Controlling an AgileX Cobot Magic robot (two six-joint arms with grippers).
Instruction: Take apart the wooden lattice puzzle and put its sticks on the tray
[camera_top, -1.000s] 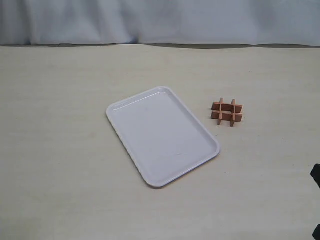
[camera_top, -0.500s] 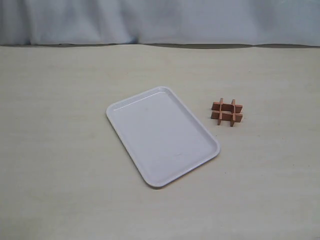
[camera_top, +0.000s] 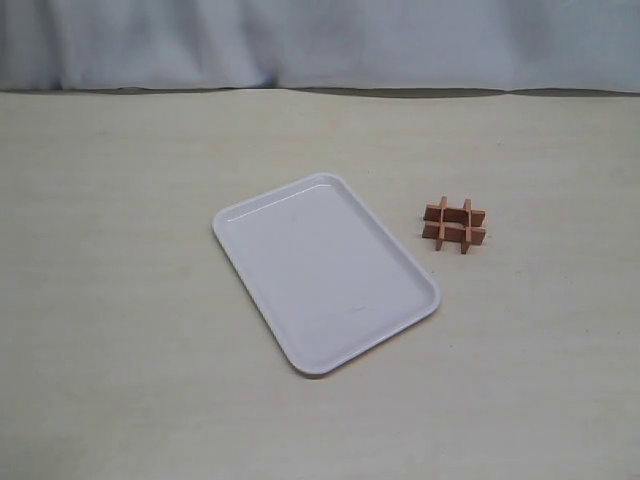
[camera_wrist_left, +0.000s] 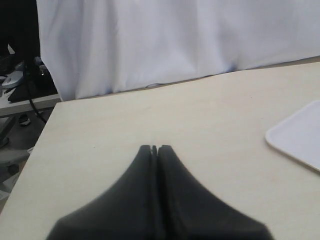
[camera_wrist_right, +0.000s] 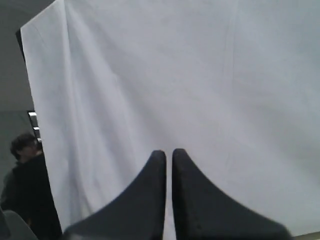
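Note:
The wooden lattice puzzle (camera_top: 454, 224) stands whole on the table, its four reddish-brown sticks interlocked in a "#", just right of the tray (camera_top: 325, 270). The white tray lies bare and skewed at the table's middle. Neither gripper shows in the exterior view. My left gripper (camera_wrist_left: 154, 148) is shut on nothing and hovers over bare tabletop, with a corner of the tray (camera_wrist_left: 300, 137) off to one side. My right gripper (camera_wrist_right: 169, 152) is shut, with only a thin slit between its fingers, and faces the white curtain; neither puzzle nor tray shows in its view.
A pale wooden table (camera_top: 120, 300) carries both things. A white curtain (camera_top: 320, 40) hangs behind its far edge. In the left wrist view the table's side edge (camera_wrist_left: 42, 135) drops off toward dark equipment and cables (camera_wrist_left: 20, 75).
A dark part of the right arm at the exterior view's right edge one second ago has left the view. The tray and puzzle have not moved.

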